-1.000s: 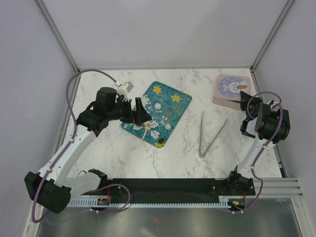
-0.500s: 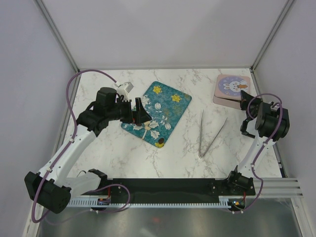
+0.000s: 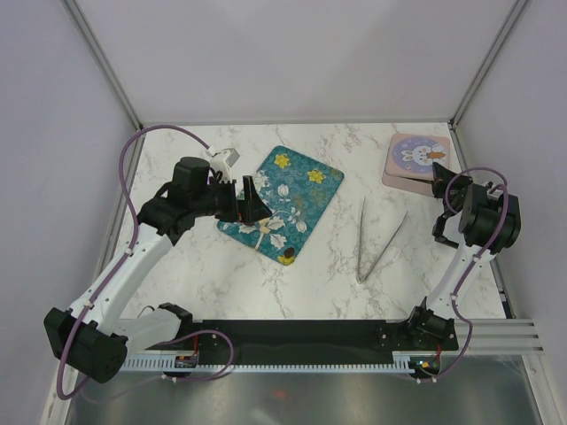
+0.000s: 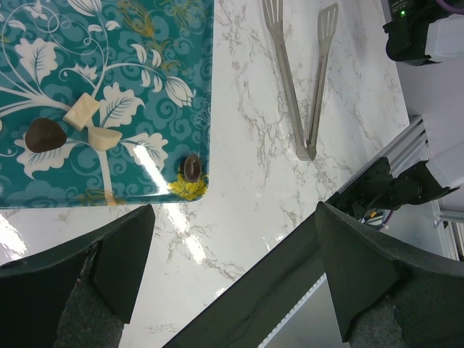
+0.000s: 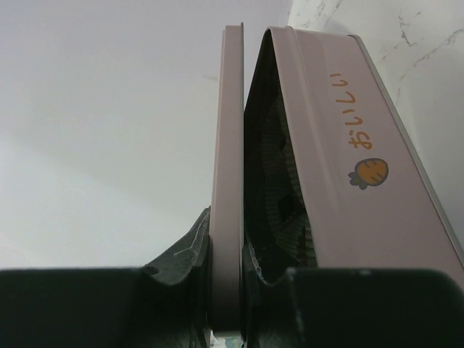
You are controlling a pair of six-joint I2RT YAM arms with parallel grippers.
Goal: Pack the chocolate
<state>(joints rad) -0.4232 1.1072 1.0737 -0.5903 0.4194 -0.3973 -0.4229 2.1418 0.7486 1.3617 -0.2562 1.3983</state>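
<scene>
You have one readable text: the Japanese word おいしい, in brown characters along the side wall of the pink tin (image 5: 326, 130) at the far right of the tabletop (image 3: 328, 266), with a small orange carrot drawing (image 5: 371, 172) just beside it.

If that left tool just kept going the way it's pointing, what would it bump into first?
Probably the bare marble table, just off the teal tray's corner beside a dark chocolate; depth is hard to judge.
</scene>
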